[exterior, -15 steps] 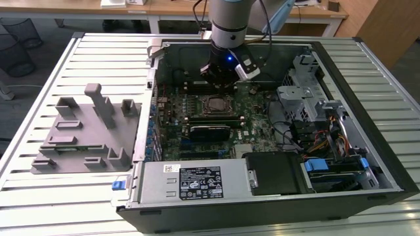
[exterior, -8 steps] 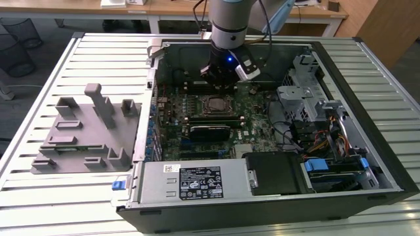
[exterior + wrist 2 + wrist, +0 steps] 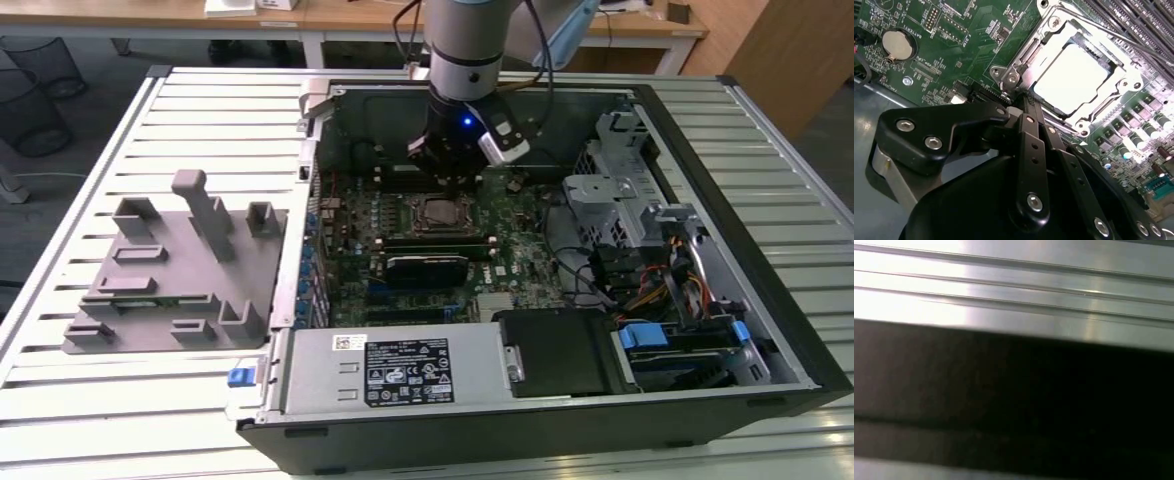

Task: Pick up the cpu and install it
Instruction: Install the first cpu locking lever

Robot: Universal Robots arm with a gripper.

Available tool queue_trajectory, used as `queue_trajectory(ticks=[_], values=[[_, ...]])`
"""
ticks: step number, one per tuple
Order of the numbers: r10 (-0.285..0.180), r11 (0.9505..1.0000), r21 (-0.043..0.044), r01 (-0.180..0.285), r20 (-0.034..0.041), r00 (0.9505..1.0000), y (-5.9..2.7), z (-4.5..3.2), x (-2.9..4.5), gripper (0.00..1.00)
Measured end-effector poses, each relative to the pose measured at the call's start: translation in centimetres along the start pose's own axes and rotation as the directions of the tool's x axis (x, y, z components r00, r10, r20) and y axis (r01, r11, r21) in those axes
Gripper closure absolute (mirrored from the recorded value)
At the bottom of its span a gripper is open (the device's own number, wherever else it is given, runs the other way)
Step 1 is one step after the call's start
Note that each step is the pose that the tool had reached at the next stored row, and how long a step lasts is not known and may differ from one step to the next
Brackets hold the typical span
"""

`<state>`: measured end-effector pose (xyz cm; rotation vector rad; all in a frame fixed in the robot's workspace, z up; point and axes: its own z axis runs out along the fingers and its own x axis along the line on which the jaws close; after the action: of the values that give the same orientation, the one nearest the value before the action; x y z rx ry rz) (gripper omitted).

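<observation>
The cpu (image 3: 1071,80), a flat square chip with a bright silvery top, lies inside the metal-framed socket (image 3: 1026,55) on the green motherboard. In the exterior view the cpu (image 3: 438,213) sits mid-board inside the open computer case. My gripper (image 3: 1017,102) has its black fingers (image 3: 1029,150) pressed together with nothing between them, the tips just beside the socket's corner by the frame's hinge. In the exterior view my gripper (image 3: 447,172) hangs low over the board, just behind the socket.
A grey fixture block (image 3: 174,270) lies on the ribbed table at the exterior view's left. The case holds a power supply (image 3: 387,370), a drive cage (image 3: 627,190) and cables (image 3: 654,285). A coin battery (image 3: 896,44) sits on the board. The first wrist view faces ribbed metal (image 3: 1014,285).
</observation>
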<state>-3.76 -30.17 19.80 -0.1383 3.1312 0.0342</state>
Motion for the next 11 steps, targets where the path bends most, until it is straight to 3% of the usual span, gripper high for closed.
queue_trajectory(ticks=[5, 11], values=[[0.0, 1.0, 0.0016, 0.0, 0.0001, 1.0, 0.0, 0.1, -0.01, 0.89], [0.0, 1.0, 0.0003, 0.0, 0.0006, 1.0, 0.02, -0.35, -0.02, 0.89]])
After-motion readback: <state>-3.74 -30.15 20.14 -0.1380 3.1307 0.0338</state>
